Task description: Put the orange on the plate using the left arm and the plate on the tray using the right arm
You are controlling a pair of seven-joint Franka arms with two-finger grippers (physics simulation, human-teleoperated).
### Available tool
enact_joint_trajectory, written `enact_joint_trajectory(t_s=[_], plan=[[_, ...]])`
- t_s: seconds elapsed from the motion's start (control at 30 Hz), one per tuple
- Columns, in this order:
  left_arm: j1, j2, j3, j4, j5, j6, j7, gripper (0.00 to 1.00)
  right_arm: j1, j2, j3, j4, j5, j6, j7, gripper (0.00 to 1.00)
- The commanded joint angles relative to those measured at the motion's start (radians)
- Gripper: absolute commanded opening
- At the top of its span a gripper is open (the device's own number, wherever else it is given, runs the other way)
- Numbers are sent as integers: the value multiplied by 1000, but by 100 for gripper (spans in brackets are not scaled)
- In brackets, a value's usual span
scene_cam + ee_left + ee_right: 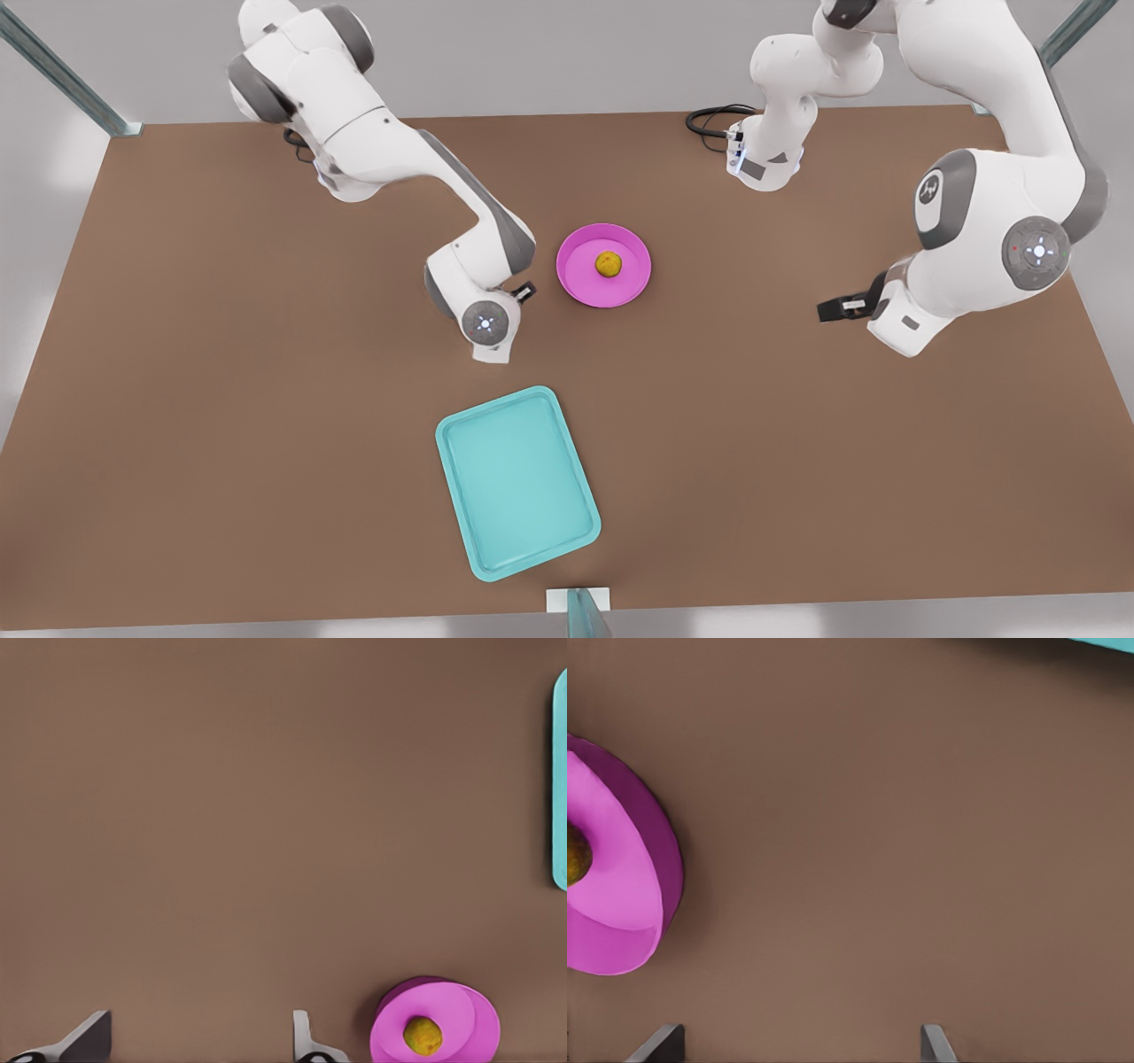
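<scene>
Front view is showing the orange (608, 263) lying on the plate (580, 276); the left tool (199, 1041) and right tool (799, 1043) are gaping, empty. Next, I judge, right is gripping the rim, heading for the tray (461, 496).

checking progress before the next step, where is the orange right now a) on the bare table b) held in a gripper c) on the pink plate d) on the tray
c: the orange sits near the middle of the pink plate, which rests on the table apart from the turquoise tray; the left wrist view shows the same, with the left gripper open and holding nothing.
</scene>
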Motion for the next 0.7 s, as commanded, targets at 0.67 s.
enact_joint_trajectory(t_s=[0.67], plan=[[-38,-63,-6,-6,20,-8,102,100,104,-8,83,-288,208,567,487,100]])
